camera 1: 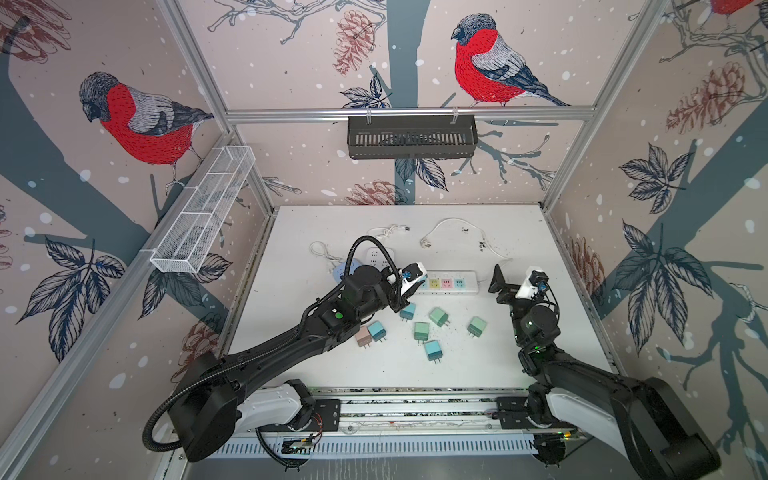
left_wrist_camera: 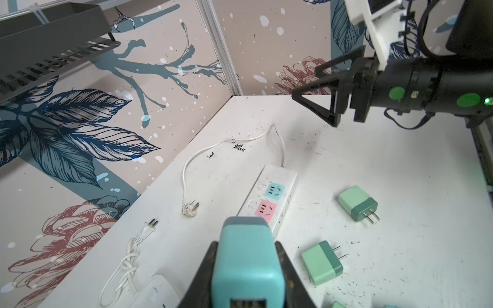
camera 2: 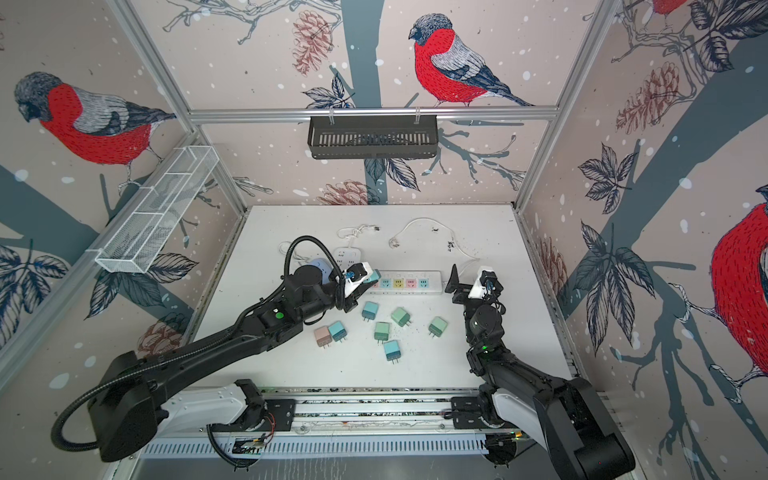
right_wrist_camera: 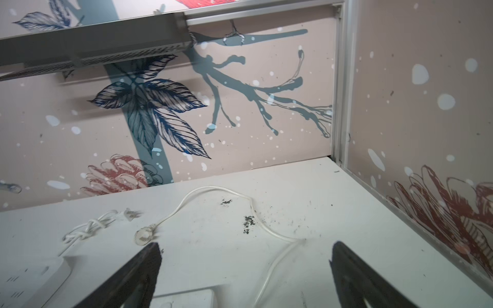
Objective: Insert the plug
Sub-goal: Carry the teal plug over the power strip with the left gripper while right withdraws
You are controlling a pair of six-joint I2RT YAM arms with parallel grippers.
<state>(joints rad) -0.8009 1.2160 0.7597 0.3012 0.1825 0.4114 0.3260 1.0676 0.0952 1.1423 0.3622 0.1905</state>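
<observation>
- Seven loose plugs (camera 1: 421, 331) lie scattered on the near half of the white desk (camera 1: 374, 370); this step does not need them.
- Just behind them, the left tool (left_wrist_camera: 246, 248) is clamped tight on a teal plug (left_wrist_camera: 245, 272), held above the left end of the power strip (camera 1: 446, 284).
- I think the good way is to bring the prongs, which I cannot see, square over one coloured socket, then press straight down without tilt.
- This strip looks light and may slide. The right tool (right_wrist_camera: 246, 248), spread fully and empty, hovers just beside the strip's right end and could steady it.
- Farther away, two white cords (camera 1: 457, 222) rest on the desk, with dark crumbs near them.
- On the far wall there is bird wallpaper and a black basket (camera 1: 411, 137).
</observation>
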